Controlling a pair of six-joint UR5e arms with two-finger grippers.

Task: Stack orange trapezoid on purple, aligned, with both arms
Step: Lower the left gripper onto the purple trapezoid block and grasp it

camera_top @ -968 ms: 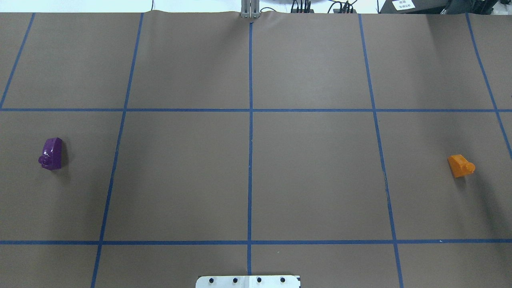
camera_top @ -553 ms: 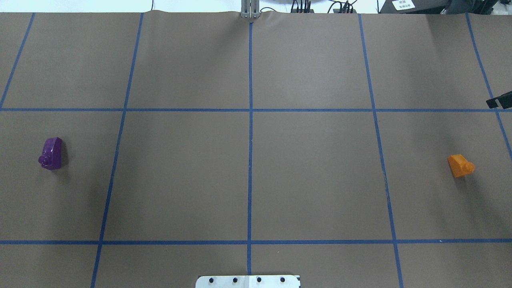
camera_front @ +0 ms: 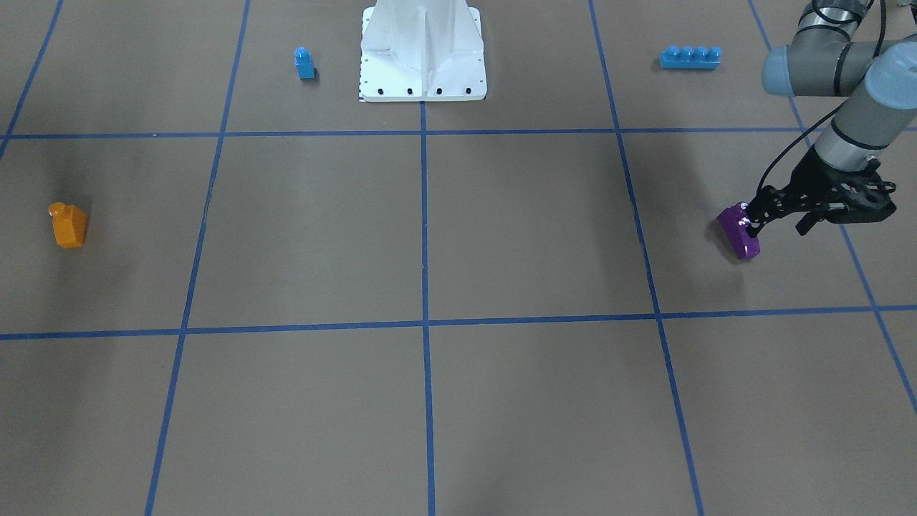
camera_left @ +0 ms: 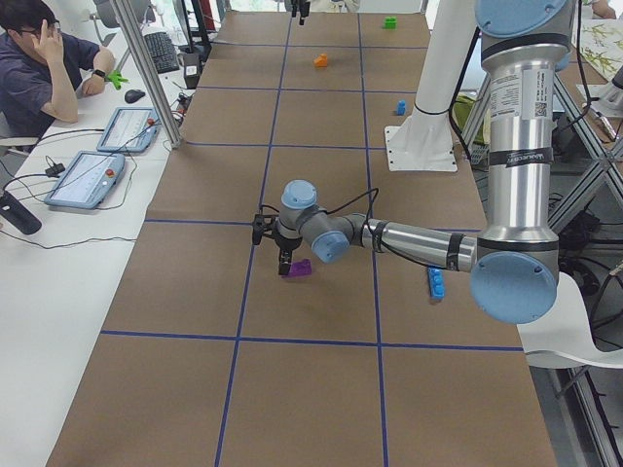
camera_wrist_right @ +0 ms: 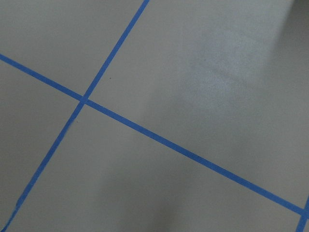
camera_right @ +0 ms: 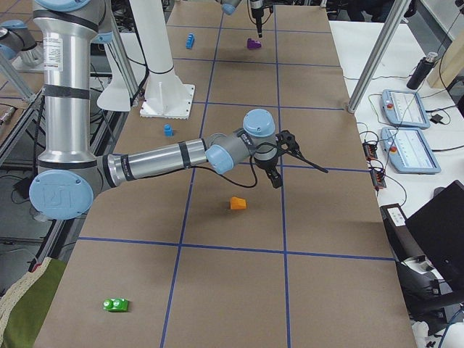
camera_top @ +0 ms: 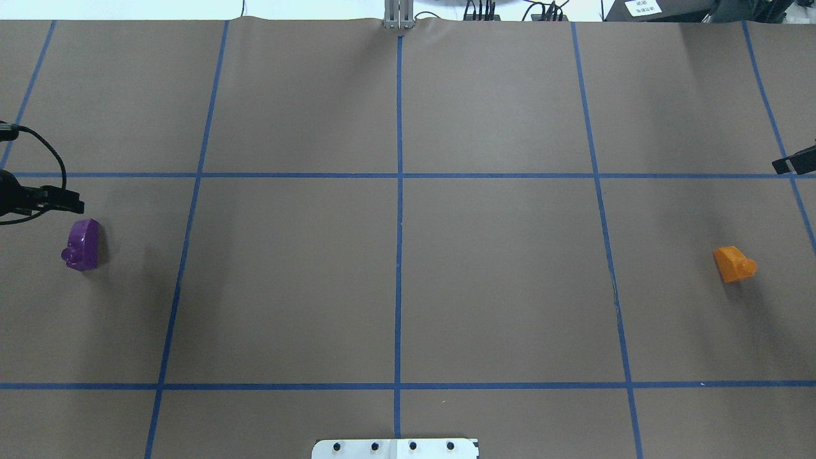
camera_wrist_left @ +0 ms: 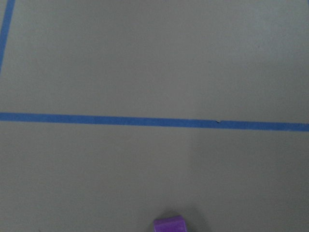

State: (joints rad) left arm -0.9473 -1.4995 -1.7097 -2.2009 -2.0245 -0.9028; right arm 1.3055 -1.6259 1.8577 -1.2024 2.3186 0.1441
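The purple block (camera_top: 83, 245) lies on its side on the brown mat at the far left; it also shows in the front view (camera_front: 739, 231) and at the bottom edge of the left wrist view (camera_wrist_left: 169, 225). My left gripper (camera_front: 775, 223) hovers just above and beside it with its jaws apart and holds nothing. At the overhead view's left edge, the left gripper (camera_top: 48, 201) is partly cut off. The orange trapezoid (camera_top: 733, 264) lies on its side at the far right, untouched. Only a tip of my right gripper (camera_top: 794, 162) shows, beyond the orange block; I cannot tell its state.
A small blue one-stud block (camera_front: 304, 63) and a long blue brick (camera_front: 690, 57) lie on either side of the white pedestal (camera_front: 423, 50). A green block (camera_right: 116, 304) lies near the mat's right end. An operator (camera_left: 39, 58) sits at the side desk.
My left gripper has come into the overhead view at the left edge, close to the purple block. The right gripper's tip entered at the right edge. Both blocks are unmoved.
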